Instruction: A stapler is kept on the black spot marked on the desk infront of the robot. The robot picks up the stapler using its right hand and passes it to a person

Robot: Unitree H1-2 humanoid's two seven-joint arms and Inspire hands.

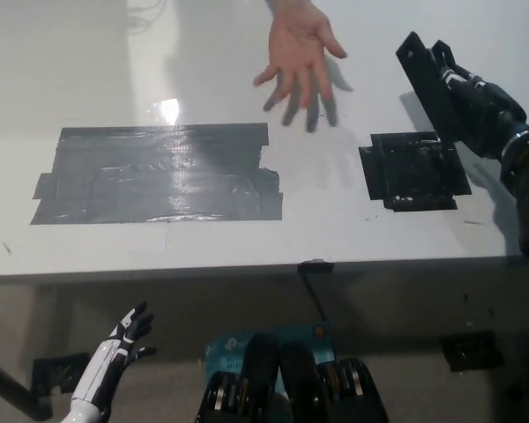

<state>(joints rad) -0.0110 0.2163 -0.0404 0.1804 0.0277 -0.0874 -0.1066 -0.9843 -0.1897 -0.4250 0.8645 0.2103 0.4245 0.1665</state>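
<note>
My black right hand [478, 110] is shut on the black stapler [426, 81] and holds it in the air above the small black tape spot [413, 170] at the right of the white desk. The stapler stands tilted, its long body pointing up and to the left. A person's open hand [298, 48] reaches in from the top, palm up, fingers spread, to the left of the stapler and apart from it. My white left hand [115, 354] rests open below the desk's front edge at the lower left.
A large patch of dark grey tape [159, 172] covers the left middle of the white desk [247, 238]. The desk's front edge runs across the picture at about two thirds of its height. A small dark mark sits at the edge's middle.
</note>
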